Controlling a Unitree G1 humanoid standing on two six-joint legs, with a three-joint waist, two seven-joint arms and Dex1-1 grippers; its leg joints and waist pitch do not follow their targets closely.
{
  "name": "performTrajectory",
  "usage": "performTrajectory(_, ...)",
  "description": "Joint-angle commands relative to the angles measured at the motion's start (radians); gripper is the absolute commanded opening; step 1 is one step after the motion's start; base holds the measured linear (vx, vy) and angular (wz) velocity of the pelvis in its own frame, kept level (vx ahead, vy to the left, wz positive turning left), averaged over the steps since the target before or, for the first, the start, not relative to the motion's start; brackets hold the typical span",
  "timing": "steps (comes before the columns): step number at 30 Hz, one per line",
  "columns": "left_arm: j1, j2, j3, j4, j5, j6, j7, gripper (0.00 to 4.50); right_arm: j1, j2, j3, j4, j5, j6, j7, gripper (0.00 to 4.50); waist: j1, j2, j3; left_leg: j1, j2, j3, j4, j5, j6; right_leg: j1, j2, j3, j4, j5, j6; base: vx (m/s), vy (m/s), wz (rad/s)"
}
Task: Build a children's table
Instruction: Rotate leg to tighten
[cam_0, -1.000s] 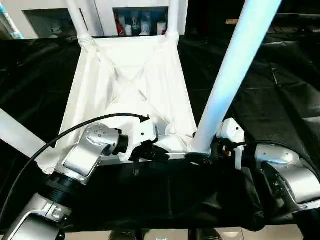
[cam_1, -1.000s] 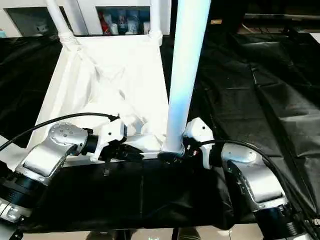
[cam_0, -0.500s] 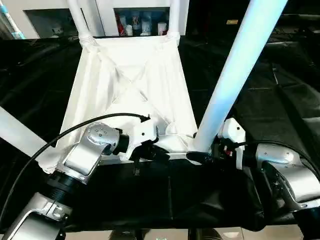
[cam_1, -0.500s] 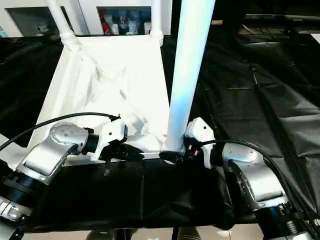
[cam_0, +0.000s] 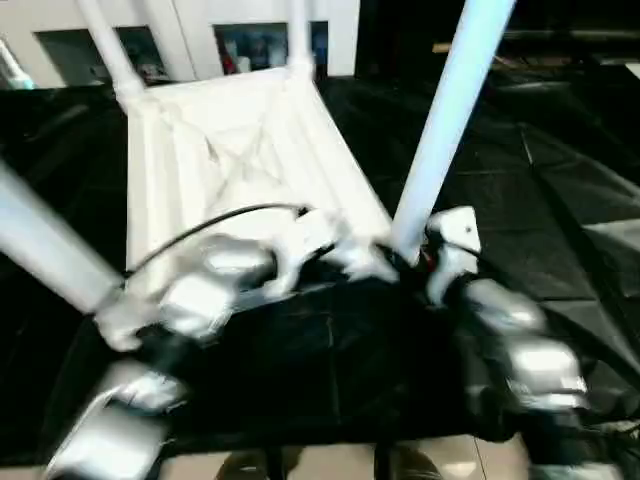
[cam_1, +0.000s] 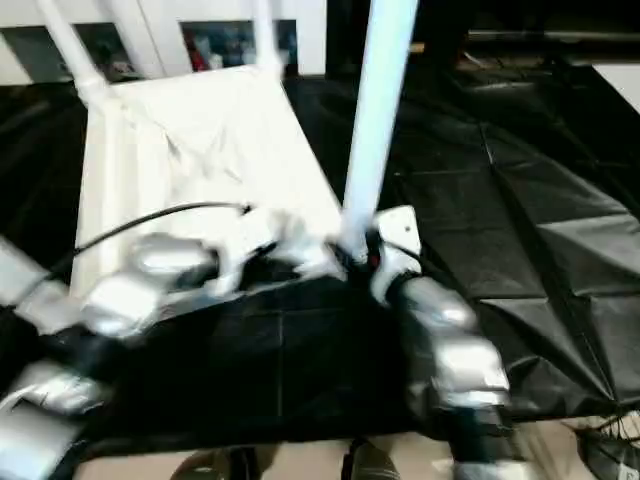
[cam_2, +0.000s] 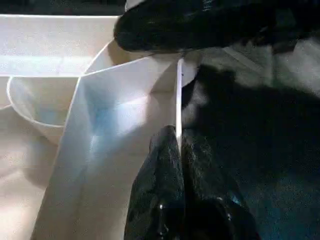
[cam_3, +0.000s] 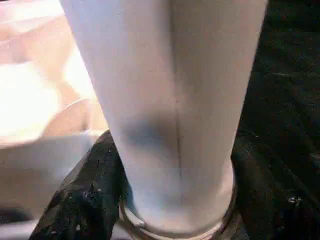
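Note:
The white table top lies upside down on black cloth, ribbed underside up. Two legs stand in its far corner sockets, and a third leg sticks out at the near left corner. My left gripper is shut on the thin near rim of the top, beside a round socket. My right gripper is shut on the base of the near right leg, with one black finger on each side. That leg rises steeply from the near right corner.
Black cloth covers the work surface all around the table top and hangs over the near edge. White shelving with small items stands behind. A strip of pale floor shows at the bottom.
The table top and my arms have swung and blurred, so they are moving. Both grippers keep their hold at the near edge of the top.

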Motion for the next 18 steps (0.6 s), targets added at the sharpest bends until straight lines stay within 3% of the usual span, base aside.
performTrajectory(1,0.009,-0.058,-0.028,0.103,0.017,-0.016,0.099,0.00,-0.004,0.065,0.018,0.107,-0.023,0.019,-0.132,2.65,-0.013,-0.004,-0.045,0.064,0.052,-0.057,-0.080,-0.588,-0.067,-0.018,-0.033,0.014,-0.114,-0.697,-0.051,0.000,0.000,0.00)
performTrajectory(2,0.005,-0.061,-0.028,0.112,0.021,-0.025,0.104,0.00,-0.013,0.071,0.021,0.117,-0.029,0.011,-0.142,2.65,-0.014,-0.001,-0.046,0.068,0.052,-0.061,-0.086,-0.621,-0.076,-0.012,-0.029,0.008,-0.116,-0.674,-0.043,-0.058,0.049,0.00)
performTrajectory(5,0.001,-0.060,-0.029,0.123,0.028,-0.038,0.101,0.00,-0.034,0.070,0.045,0.132,-0.049,-0.020,-0.131,2.65,-0.017,0.003,-0.053,0.055,0.055,-0.067,-0.103,-0.647,-0.081,0.005,-0.026,0.005,-0.108,-0.561,-0.046,-0.010,0.018,-0.03)
performTrajectory(7,0.006,-0.043,-0.033,0.107,0.029,-0.056,0.073,0.00,-0.041,0.066,0.040,0.121,-0.026,-0.049,-0.080,2.65,-0.015,0.002,-0.059,0.055,0.054,-0.063,-0.103,-0.639,-0.076,0.005,-0.029,0.009,-0.107,-0.522,-0.056,-0.012,0.027,-0.05)
performTrajectory(8,0.008,-0.035,-0.032,0.102,0.026,-0.065,0.058,0.00,-0.044,0.063,0.039,0.118,-0.014,-0.063,-0.053,2.65,-0.014,0.002,-0.068,0.053,0.053,-0.061,-0.099,-0.612,-0.067,0.010,-0.032,0.013,-0.104,-0.496,-0.068,-0.012,0.056,-0.11)
performTrajectory(9,0.008,-0.035,-0.032,0.102,0.026,-0.065,0.058,0.00,-0.044,0.063,0.039,0.118,-0.014,-0.063,-0.053,2.65,-0.012,0.001,-0.070,0.047,0.054,-0.059,-0.098,-0.575,-0.055,0.012,-0.035,0.016,-0.101,-0.462,-0.082,0.000,0.000,0.00)
performTrajectory(10,0.009,-0.030,-0.029,0.100,0.025,-0.069,0.050,0.00,-0.046,0.062,0.040,0.112,-0.014,-0.072,-0.038,3.00,-0.011,0.000,-0.071,0.044,0.054,-0.057,-0.098,-0.554,-0.049,0.014,-0.036,0.018,-0.099,-0.441,-0.090,0.000,0.000,0.00)
performTrajectory(11,0.013,-0.017,-0.033,0.095,0.027,-0.100,0.027,0.00,-0.045,0.060,0.035,0.103,-0.017,-0.097,-0.035,3.21,-0.008,0.001,-0.083,0.042,0.055,-0.052,-0.094,-0.497,-0.038,0.021,-0.037,0.022,-0.091,-0.381,-0.110,0.000,0.000,0.00)
performTrajectory(13,0.035,0.017,-0.031,0.052,0.019,-0.101,-0.013,0.00,-0.035,0.039,0.019,0.055,-0.005,-0.112,-0.017,3.38,-0.004,-0.002,-0.089,0.032,0.055,-0.043,-0.087,-0.399,-0.005,0.028,-0.038,0.025,-0.082,-0.278,-0.141,0.000,0.000,0.00)
performTrajectory(14,0.047,0.033,-0.032,0.035,0.016,-0.115,-0.034,0.00,-0.031,0.025,0.006,0.035,0.017,-0.109,-0.002,3.44,0.000,-0.007,-0.090,0.031,0.055,-0.039,-0.081,-0.361,0.025,0.029,-0.040,0.026,-0.080,-0.263,-0.153,0.000,0.000,0.00)
performTrajectory(16,0.060,0.048,-0.030,0.013,0.011,-0.113,-0.049,0.00,-0.020,0.008,-0.002,0.001,0.033,-0.097,0.017,3.69,0.000,-0.008,-0.088,0.032,0.055,-0.033,-0.074,-0.343,0.047,0.022,-0.041,0.029,-0.084,-0.310,-0.162,0.009,-0.025,0.03)
performTrajectory(18,0.091,0.080,-0.024,-0.039,-0.007,-0.100,-0.086,0.00,0.011,-0.041,-0.002,-0.078,0.072,-0.053,0.097,3.77,0.006,-0.007,-0.090,0.028,0.059,-0.032,-0.070,-0.301,0.066,0.031,-0.040,0.028,-0.078,-0.309,-0.165,0.023,-0.054,0.07)
